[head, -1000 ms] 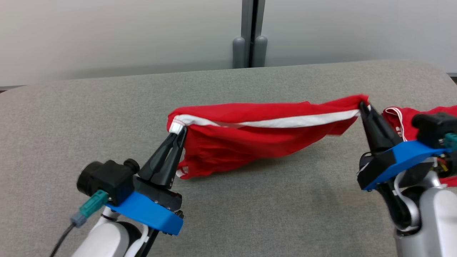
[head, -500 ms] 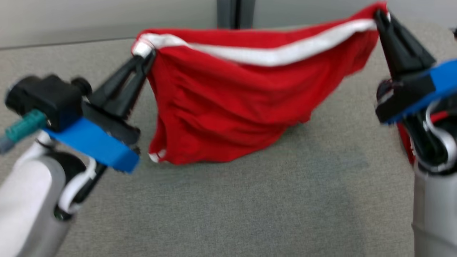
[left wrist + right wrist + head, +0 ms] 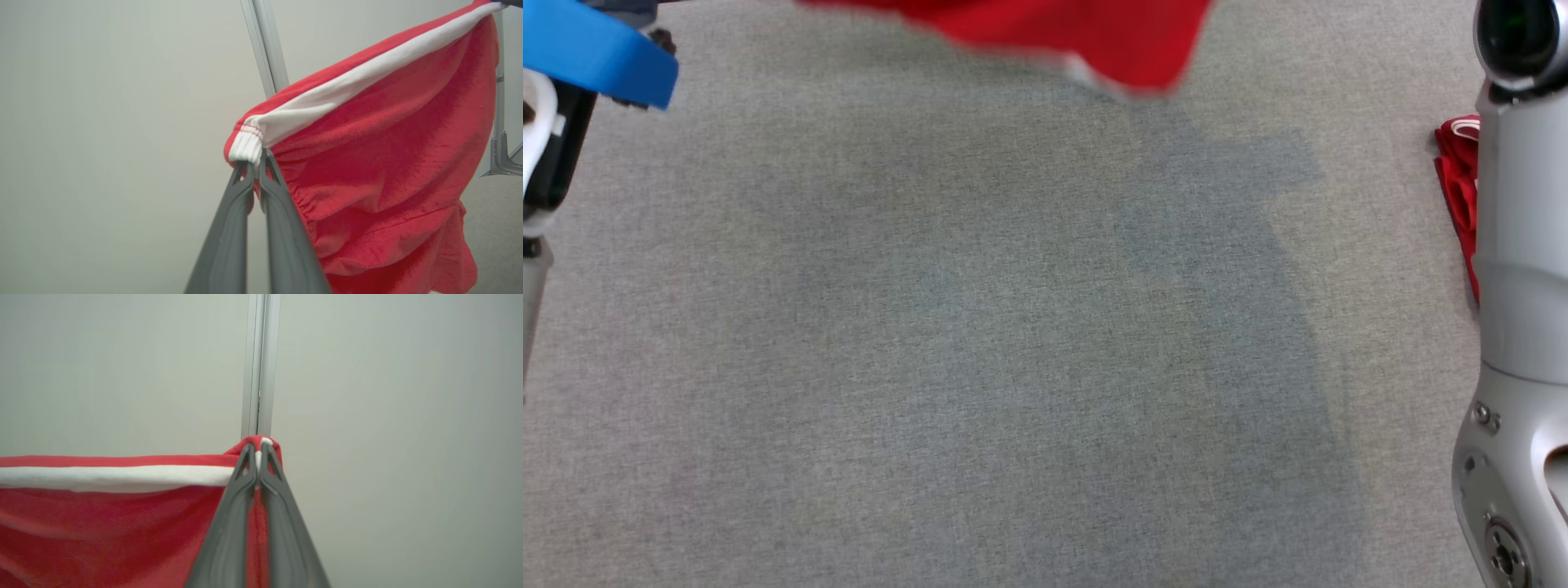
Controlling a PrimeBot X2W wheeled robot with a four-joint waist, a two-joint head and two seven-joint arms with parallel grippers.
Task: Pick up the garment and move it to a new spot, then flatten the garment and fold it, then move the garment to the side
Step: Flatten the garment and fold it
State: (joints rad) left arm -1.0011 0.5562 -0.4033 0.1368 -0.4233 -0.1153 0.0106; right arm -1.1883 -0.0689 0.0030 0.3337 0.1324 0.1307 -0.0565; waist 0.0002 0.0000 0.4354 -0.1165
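The garment (image 3: 380, 163) was clamped aloft by left gripper (image 3: 256, 158) and right gripper (image 3: 256, 450); an edge could be tugged free by overstretching.

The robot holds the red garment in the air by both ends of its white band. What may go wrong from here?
1. The left tool and right tool each pinch only a small tip of the garment; a strong pull apart might slip it free.
2. The garment hangs in bunched folds, so it may land creased on the table.
3. Another red cloth lies by the right arm; the hanging hem might catch it.
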